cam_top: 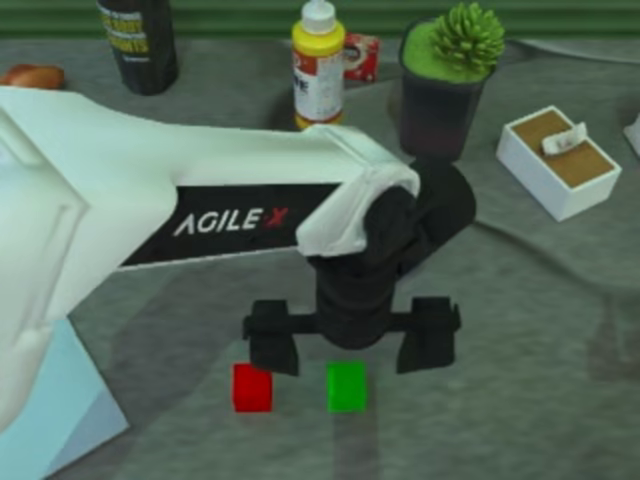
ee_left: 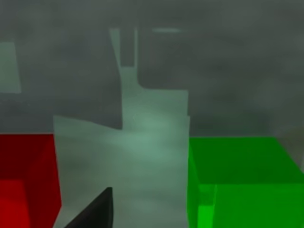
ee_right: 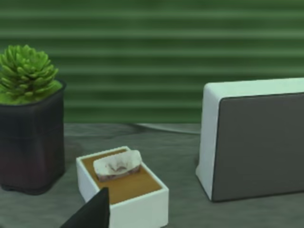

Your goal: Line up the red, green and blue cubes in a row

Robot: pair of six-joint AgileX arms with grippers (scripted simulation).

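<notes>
Red and green sit side by side on the grey mottled counter (cam_top: 540, 330): the small bright red cube (cam_top: 252, 388) lies toward the left, the small bright green cube (cam_top: 347, 386) just to its right, a gap of bare counter between them, both near the front edge of the top view. Their faces look square to one another, so the two form a short row. No blue cube shows in any view.

Above that pair hangs the left pincer (cam_top: 352, 340), on the white AgileX arm that reaches in from the left. Its black fingers are spread wide; one black finger (cam_top: 273, 345) stands just behind the red cube and the other is behind and to the right of the green cube. Nothing is held between them. From the left wrist view the red cube (ee_left: 26, 183) and the green cube (ee_left: 242, 183) fill the two lower corners, with pale counter between them and a dark fingertip (ee_left: 97, 213) poking in.

Farther back stand a yellow plastic bottle with a white cap (cam_top: 318, 65), a dark canister (cam_top: 138, 42), a black pot holding a green succulent (cam_top: 448, 80), and a white box with a brown top (cam_top: 556, 160).

The right pincer is parked off to the right, its wrist view showing the potted succulent, the white box and a white-edged grey panel (ee_right: 259, 142); whether its fingers are spread or closed I cannot tell.
</notes>
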